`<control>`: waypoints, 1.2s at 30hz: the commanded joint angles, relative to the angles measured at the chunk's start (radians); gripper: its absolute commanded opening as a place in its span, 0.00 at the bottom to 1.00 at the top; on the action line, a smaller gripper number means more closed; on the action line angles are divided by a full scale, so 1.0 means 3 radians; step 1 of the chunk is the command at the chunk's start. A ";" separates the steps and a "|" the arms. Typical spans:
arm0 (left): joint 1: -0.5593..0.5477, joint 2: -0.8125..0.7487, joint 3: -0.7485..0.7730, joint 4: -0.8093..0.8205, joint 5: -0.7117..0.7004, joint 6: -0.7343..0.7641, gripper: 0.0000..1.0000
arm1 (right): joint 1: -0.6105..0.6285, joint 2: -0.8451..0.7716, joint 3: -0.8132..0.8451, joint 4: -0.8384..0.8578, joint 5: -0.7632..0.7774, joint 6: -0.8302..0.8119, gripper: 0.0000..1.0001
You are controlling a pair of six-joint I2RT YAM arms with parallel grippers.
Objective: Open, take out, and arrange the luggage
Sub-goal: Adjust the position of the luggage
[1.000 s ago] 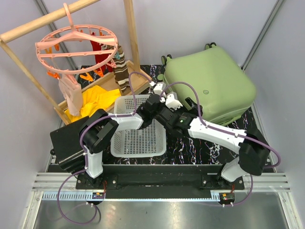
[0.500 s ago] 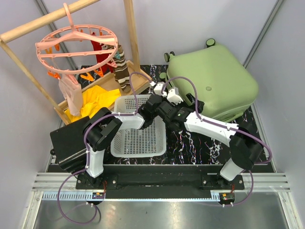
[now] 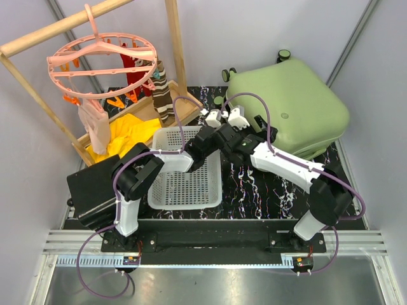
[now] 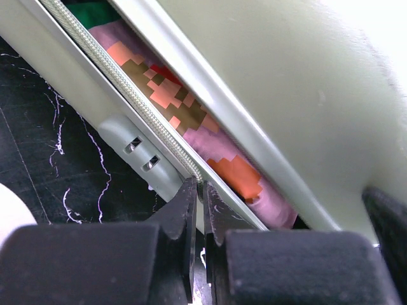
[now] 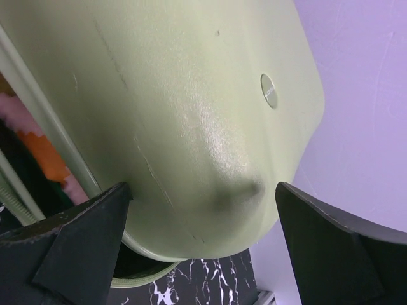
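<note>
The luggage (image 3: 289,108), a large light-green hard-shell suitcase, lies at the back right with its lid raised a little along the left edge. In the left wrist view the gap between lid (image 4: 305,82) and lower shell (image 4: 76,89) shows patterned pink, orange and brown cloth (image 4: 191,121). My left gripper (image 3: 213,119) (image 4: 198,184) is shut on the lower shell's zipper rim. My right gripper (image 3: 236,117) (image 5: 202,187) is open, its fingers (image 5: 82,248) wide apart around the lid's rounded corner (image 5: 191,95).
A white perforated basket (image 3: 184,184) sits in front of the arms' bases. A black boxy case (image 3: 92,187) is at the near left. A wooden rack with a pink round hanger (image 3: 102,60) and yellow cloth (image 3: 127,133) stands at the back left. Walls are close behind the luggage.
The luggage lid has lifted and the shell has shifted back and right. My right gripper moved up and back with the lid's edge. My left gripper stayed at the rim.
</note>
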 commanded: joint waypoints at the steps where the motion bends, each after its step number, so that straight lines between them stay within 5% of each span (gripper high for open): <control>1: 0.0100 0.0214 -0.0081 -0.0568 -0.0123 0.0153 0.00 | -0.0380 -0.0181 0.0140 -0.0077 0.0610 -0.0203 1.00; 16: 0.0141 -0.0164 -0.0112 -0.0190 0.0147 0.0107 0.01 | -0.0498 -0.0160 0.0202 0.0020 0.0442 -0.0275 1.00; 20: 0.0141 -0.0123 0.0036 -0.0251 0.0107 0.0123 0.16 | -0.0498 -0.0165 0.0191 0.0051 0.0411 -0.0280 1.00; 26: 0.0146 0.0035 0.0231 -0.0119 0.0245 0.0118 0.26 | -0.0503 -0.0186 0.0161 0.0112 0.0344 -0.0296 1.00; 30: 0.0141 0.0153 0.0486 -0.0215 0.0367 0.0066 0.55 | -0.0498 -0.0165 0.0145 0.0153 0.0308 -0.0306 1.00; 36: 0.0141 0.0444 0.0890 -0.0456 0.0408 0.0066 0.69 | -0.0493 -0.0165 0.0115 0.0194 0.0252 -0.0316 1.00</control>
